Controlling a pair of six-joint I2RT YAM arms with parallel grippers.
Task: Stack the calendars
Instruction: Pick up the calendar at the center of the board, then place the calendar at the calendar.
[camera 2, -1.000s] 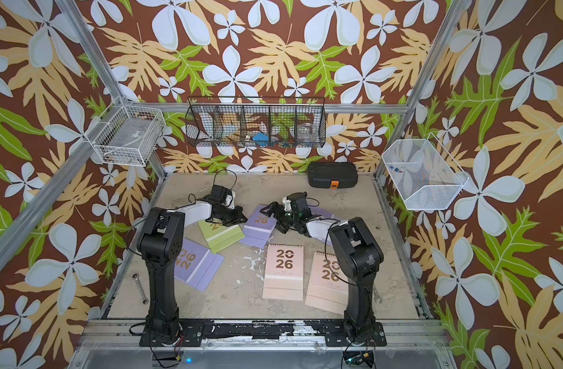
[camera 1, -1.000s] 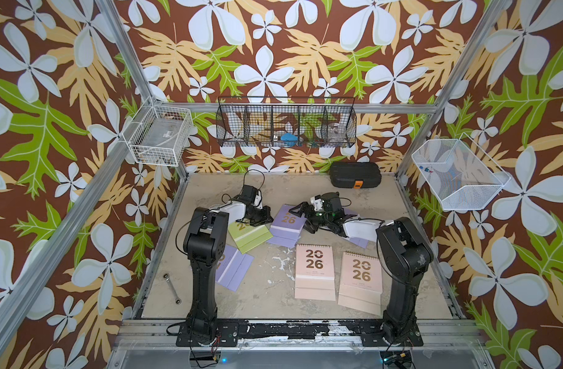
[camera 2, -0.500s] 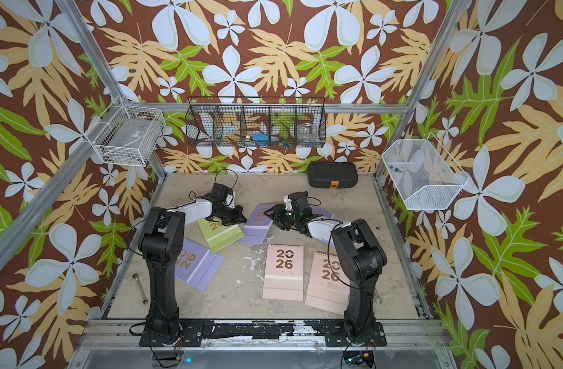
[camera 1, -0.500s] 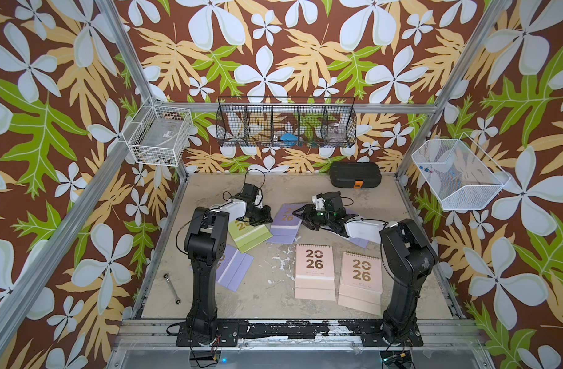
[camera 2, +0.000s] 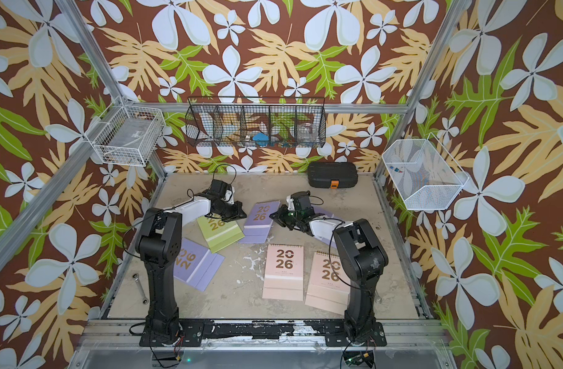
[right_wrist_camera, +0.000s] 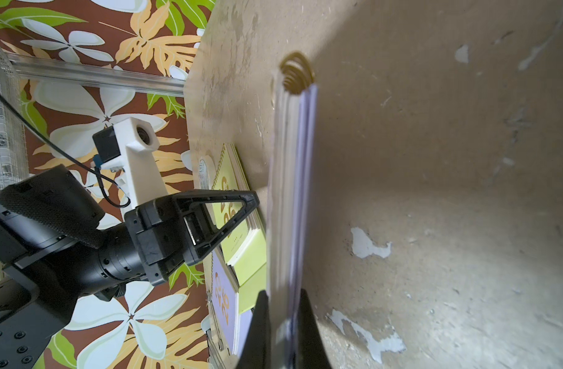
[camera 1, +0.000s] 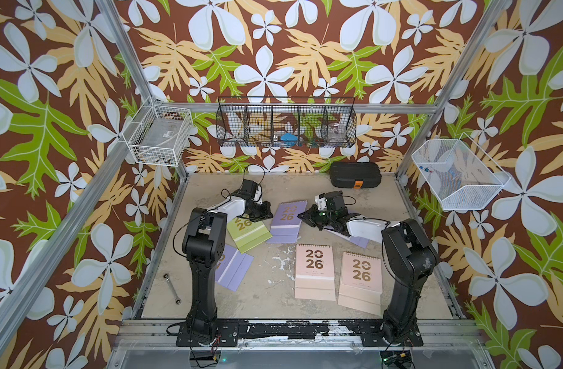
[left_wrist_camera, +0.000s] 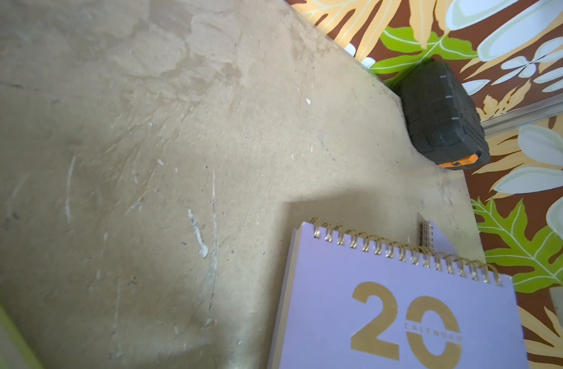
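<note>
**Right jaws clamped on a lilac edge**

My right gripper [right_wrist_camera: 284, 298] is pinching the middle lilac calendar [camera 1: 286, 217] by one edge. My left gripper [camera 1: 263, 213] is sitting closed over the green calendar [camera 1: 249, 234]; I cannot tell whether they touch. My right forearm is covering most of a third lilac calendar [camera 1: 360, 240]. Two pink calendars are lying nearer the bases.

My right forearm [camera 1: 364, 228] covers most of the right lilac calendar [camera 1: 361, 241]; only a corner shows well in from the worktop's right edge. My left arm [camera 1: 205, 255] hides part of the left lilac calendar [camera 1: 233, 266], and my left jaws and wrist cover the far end of the lime green calendar [camera 1: 251, 234]. The left wrist view cuts the middle lilac calendar [left_wrist_camera: 321, 287] off below "20". What lies in the black wire basket [camera 1: 235, 124] is too small to tell
</note>
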